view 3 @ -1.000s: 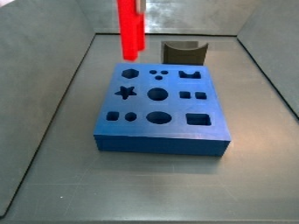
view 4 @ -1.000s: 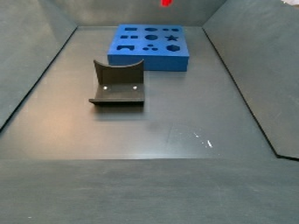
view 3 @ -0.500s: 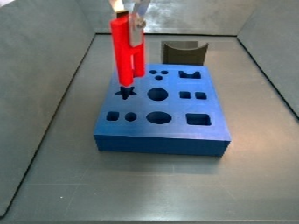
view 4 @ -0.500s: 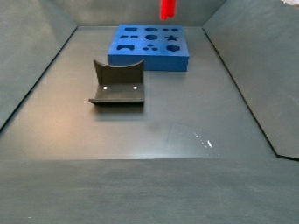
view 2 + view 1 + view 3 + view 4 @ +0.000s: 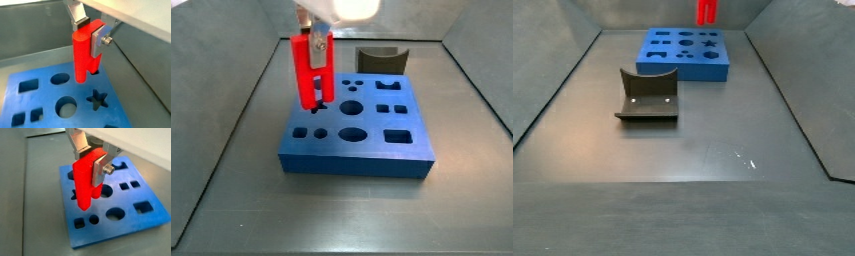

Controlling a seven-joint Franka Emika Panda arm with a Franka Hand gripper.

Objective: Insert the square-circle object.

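The square-circle object is a bright red, slim piece of two joined upright bars. My gripper is shut on its upper end and holds it upright above the blue block. In a side view its lower end hangs close over the block's left part, by the star hole; I cannot tell whether it touches. Both wrist views show the silver fingers clamped on the red piece over the block's holes. Another side view shows only the piece's lower part above the block.
The dark fixture stands on the grey floor in front of the block in a side view, and behind it in the other. Grey walls slope up around the floor.
My gripper has come down with the red piece and shifted slightly left. The piece's lower end now hangs just over the block by the star hole.
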